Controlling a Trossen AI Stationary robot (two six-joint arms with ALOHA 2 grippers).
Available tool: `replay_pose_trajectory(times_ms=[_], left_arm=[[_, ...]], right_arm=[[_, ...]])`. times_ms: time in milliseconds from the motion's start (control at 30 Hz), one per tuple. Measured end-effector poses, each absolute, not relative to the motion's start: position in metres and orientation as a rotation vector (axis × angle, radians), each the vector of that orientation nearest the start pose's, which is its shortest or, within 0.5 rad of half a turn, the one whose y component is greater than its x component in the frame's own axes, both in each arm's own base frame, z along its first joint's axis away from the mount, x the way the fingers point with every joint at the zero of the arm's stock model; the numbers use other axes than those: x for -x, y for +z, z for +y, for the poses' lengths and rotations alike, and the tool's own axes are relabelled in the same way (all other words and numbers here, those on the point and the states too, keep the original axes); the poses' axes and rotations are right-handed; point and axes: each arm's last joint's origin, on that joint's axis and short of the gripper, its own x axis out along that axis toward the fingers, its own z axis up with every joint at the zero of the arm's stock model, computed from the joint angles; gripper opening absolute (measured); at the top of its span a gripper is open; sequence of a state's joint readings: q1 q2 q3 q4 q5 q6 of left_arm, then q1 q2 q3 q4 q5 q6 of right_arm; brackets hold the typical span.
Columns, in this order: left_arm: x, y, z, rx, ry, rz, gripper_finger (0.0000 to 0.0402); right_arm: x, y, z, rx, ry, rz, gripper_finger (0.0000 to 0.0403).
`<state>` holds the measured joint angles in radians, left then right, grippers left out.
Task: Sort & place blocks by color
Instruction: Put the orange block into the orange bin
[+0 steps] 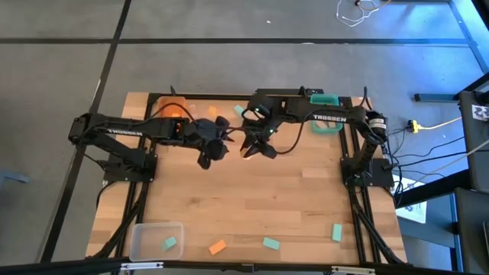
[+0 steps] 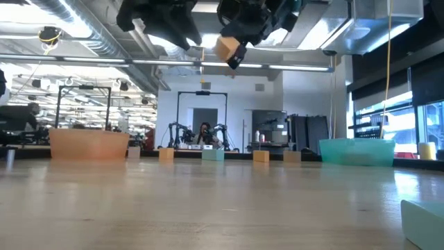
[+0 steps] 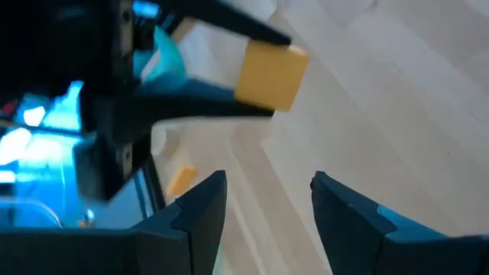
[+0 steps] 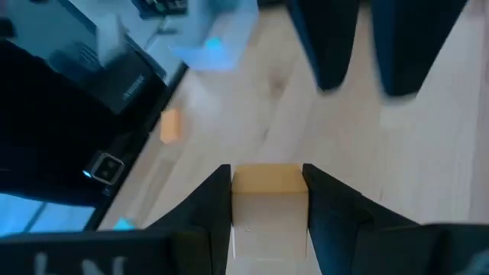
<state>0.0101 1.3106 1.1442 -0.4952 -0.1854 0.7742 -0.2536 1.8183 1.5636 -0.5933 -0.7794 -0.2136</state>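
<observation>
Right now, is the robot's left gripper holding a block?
No, the left gripper is open and empty; the right gripper holds the wood block.

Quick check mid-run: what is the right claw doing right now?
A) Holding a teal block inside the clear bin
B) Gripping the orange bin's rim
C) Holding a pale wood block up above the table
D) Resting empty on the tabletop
C: the right claw is clamped on a pale wood block, and the low view shows that block high above the table.
</observation>
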Motion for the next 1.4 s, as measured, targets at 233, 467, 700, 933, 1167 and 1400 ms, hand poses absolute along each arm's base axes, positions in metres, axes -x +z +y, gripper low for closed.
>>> replay_pose_trajectory(times_ms=[233,467,700,933,1167,1400], left_arm=[[-0.286,0.326,0.007,-0.885,-0.109,0.581,0.0182],[-0.288,0.330,0.005,-0.933,-0.159,0.511,0.0182],[-0.288,0.331,0.004,-0.935,-0.208,0.480,0.0182],[-0.289,0.331,0.003,-0.925,-0.243,0.455,0.0182],[-0.293,0.328,0.007,-0.893,-0.273,0.442,0.0182],[-0.300,0.324,0.015,-0.865,-0.255,0.430,0.0182]], right_arm=[[-0.389,0.294,-0.086,-0.241,0.597,0.618,0.0129],[-0.390,0.295,-0.086,-0.237,0.599,0.610,0.0129],[-0.390,0.295,-0.086,-0.237,0.600,0.610,0.0129],[-0.390,0.295,-0.086,-0.239,0.603,0.609,0.0129],[-0.390,0.295,-0.086,-0.246,0.621,0.604,0.0129],[-0.390,0.295,-0.085,-0.244,0.623,0.601,0.0129]])
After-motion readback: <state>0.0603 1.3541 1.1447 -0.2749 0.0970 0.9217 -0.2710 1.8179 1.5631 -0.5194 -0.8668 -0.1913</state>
